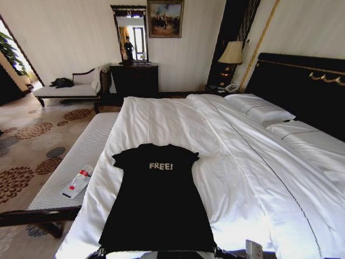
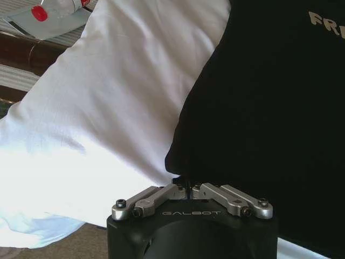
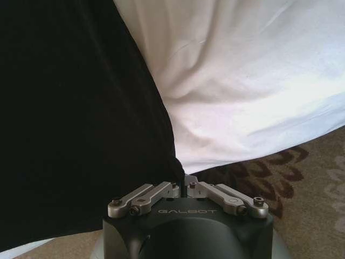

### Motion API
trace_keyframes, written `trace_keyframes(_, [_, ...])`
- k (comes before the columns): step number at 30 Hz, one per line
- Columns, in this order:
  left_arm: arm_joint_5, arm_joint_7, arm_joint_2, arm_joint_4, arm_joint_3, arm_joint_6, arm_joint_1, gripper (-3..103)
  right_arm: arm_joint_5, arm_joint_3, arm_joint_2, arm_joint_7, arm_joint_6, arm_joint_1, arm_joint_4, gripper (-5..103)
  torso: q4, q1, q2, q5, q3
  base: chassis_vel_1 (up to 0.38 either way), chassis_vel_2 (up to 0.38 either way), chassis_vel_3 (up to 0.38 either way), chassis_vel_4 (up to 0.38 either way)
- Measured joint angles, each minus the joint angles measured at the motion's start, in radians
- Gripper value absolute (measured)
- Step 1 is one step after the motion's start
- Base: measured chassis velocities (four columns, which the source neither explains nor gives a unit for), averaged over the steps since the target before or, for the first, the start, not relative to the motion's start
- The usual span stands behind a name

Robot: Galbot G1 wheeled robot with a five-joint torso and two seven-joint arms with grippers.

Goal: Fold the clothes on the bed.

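The clothes are one black T-shirt (image 1: 157, 202) with white "FREE!" lettering. It lies flat and lengthwise on the white bed (image 1: 242, 162), collar away from me and hem at the near edge. My left gripper (image 1: 100, 251) is at the hem's left corner. In the left wrist view the left gripper (image 2: 185, 186) is shut, pinching the corner of the black fabric (image 2: 259, 118). My right gripper (image 1: 218, 250) is at the hem's right corner. Seen from the right wrist, the right gripper (image 3: 183, 183) is shut on the shirt's edge (image 3: 81, 108).
A striped bench (image 1: 75, 167) runs along the bed's left side and carries a clear bag with red-capped items (image 1: 78, 182). Pillows (image 1: 261, 110) lie by the dark headboard (image 1: 307, 86). Patterned carpet (image 1: 27, 145) lies to the left, with a chaise (image 1: 70, 89) beyond it.
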Motion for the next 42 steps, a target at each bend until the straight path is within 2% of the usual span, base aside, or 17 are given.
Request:
trace_keyframes(5, [0.003,-0.011,-0.004,0.002,0.000,0.006,-0.017,-1,0.000,-0.002,0.002,0.003,0.004,0.012,-0.017,-1,0.0001,0.000,0.000,0.0001,0.000,0.000,0.000,0.000,0.000])
trace_keyframes(9, [0.046,-0.009,-0.011,0.002,-0.021,-0.012,-0.032,20,0.001,0.027,0.003,0.005,0.009,0.017,-0.006,21,0.0000,0.000,0.000,0.0002,0.000,0.000,0.000,0.000,0.000])
trace_keyframes(11, [0.059,-0.006,-0.014,0.000,-0.028,-0.021,-0.037,20,0.001,0.038,0.004,0.004,0.010,0.019,0.002,21,0.0001,0.000,0.000,0.0001,0.000,0.000,0.000,0.000,0.000])
trace_keyframes(13, [0.076,-0.003,-0.026,-0.007,-0.049,-0.043,-0.063,31,-0.032,0.067,0.006,-0.010,0.029,0.020,0.018,32,0.0001,0.000,0.000,0.0001,0.000,0.000,0.000,0.000,0.000])
trace_keyframes(14, [0.076,-0.003,-0.026,-0.007,-0.049,-0.043,-0.063,31,-0.032,0.067,0.006,-0.010,0.029,0.020,0.018,32,0.0001,0.000,0.000,0.0001,0.000,0.000,0.000,0.000,0.000])
trace_keyframes(16, [0.084,-0.002,-0.034,-0.016,-0.066,-0.058,-0.101,36,-0.050,0.103,0.001,-0.029,0.051,0.023,0.029,42,-0.0001,0.000,0.000,0.0001,0.000,0.000,0.000,0.000,0.000])
trace_keyframes(18, [0.122,-0.001,-0.046,-0.016,-0.069,-0.076,-0.152,53,-0.034,0.142,-0.005,-0.041,0.071,0.037,0.036,53,0.0001,0.000,0.000,0.0001,0.000,0.000,0.000,0.000,0.000])
trace_keyframes(19, [0.122,-0.001,-0.046,-0.016,-0.069,-0.076,-0.152,53,-0.034,0.142,-0.005,-0.041,0.071,0.037,0.036,53,0.0001,0.000,0.000,0.0001,0.000,0.000,0.000,0.000,0.000])
trace_keyframes(20, [0.156,-0.001,-0.054,-0.012,-0.068,-0.089,-0.185,53,-0.022,0.162,-0.009,-0.049,0.084,0.047,0.038,58,0.0000,0.000,0.000,0.0002,0.000,0.000,0.000,0.000,0.000])
trace_keyframes(21, [0.195,0.000,-0.063,-0.008,-0.066,-0.100,-0.222,58,-0.015,0.181,-0.013,-0.058,0.101,0.059,0.038,58,0.0000,0.000,0.000,0.0002,0.000,0.000,0.000,0.000,0.000])
trace_keyframes(23, [0.257,0.000,-0.083,0.005,-0.057,-0.111,-0.310,69,-0.012,0.212,-0.025,-0.078,0.153,0.096,0.022,70,0.0001,0.000,0.000,-0.0001,0.000,0.000,0.000,0.000,0.000])
trace_keyframes(24, [0.257,0.000,-0.083,0.005,-0.057,-0.111,-0.310,69,-0.012,0.212,-0.025,-0.078,0.153,0.096,0.022,70,0.0001,0.000,0.000,-0.0001,0.000,0.000,0.000,0.000,0.000])
trace_keyframes(27, [0.286,-0.024,-0.119,0.034,-0.006,-0.092,-0.458,85,-0.031,0.229,-0.034,-0.103,0.217,0.161,-0.022,85,0.0000,0.000,0.000,0.0002,0.000,0.000,0.000,0.000,0.000])
trace_keyframes(29, [0.286,-0.032,-0.130,0.045,0.017,-0.082,-0.497,85,-0.036,0.230,-0.033,-0.105,0.230,0.180,-0.036,85,0.0000,0.000,0.000,0.0001,0.000,0.000,0.000,0.000,0.000])
trace_keyframes(32, [0.299,-0.039,-0.135,0.082,0.082,-0.073,-0.573,98,-0.056,0.252,-0.042,-0.118,0.268,0.228,-0.085,99,-0.0001,0.000,0.000,0.0001,0.000,0.000,0.000,0.000,0.000])
trace_keyframes(39, [0.339,-0.022,-0.083,0.087,0.118,-0.079,-0.597,100,0.027,0.307,-0.093,-0.121,0.272,0.301,-0.137,100,0.0001,0.000,0.000,0.0006,0.000,0.000,0.000,0.000,0.000])
trace_keyframes(42, [0.371,-0.041,-0.053,0.115,0.206,-0.110,-0.685,100,0.165,0.326,-0.211,-0.142,0.272,0.421,-0.225,100,-0.0004,0.000,0.000,0.0003,0.000,0.000,0.000,0.000,0.000])
